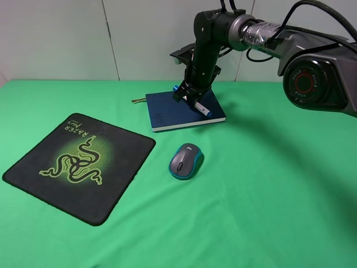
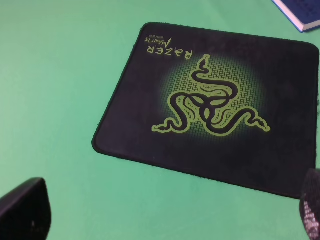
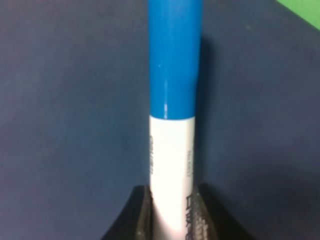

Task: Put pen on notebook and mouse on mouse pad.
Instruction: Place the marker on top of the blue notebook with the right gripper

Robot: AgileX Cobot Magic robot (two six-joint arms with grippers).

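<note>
In the exterior high view my right gripper (image 1: 190, 96) is down on the dark navy notebook (image 1: 170, 114), shut on the pen (image 1: 203, 108). The right wrist view shows the pen (image 3: 172, 100), with its white barrel and blue cap, pinched between the two black fingers (image 3: 137, 215), at or just above the notebook cover (image 3: 75, 100). The mouse (image 1: 186, 160) rests on the green cloth in front of the notebook, right of the black mouse pad (image 1: 81, 164). My left gripper (image 2: 167, 215) hangs open well above the table, short of the mouse pad (image 2: 210, 100), holding nothing.
A green cloth (image 1: 268, 212) covers the whole table. The notebook's ribbon bookmark (image 1: 138, 100) sticks out to the left. A corner of the notebook (image 2: 302, 12) shows in the left wrist view. A white wall stands behind the table.
</note>
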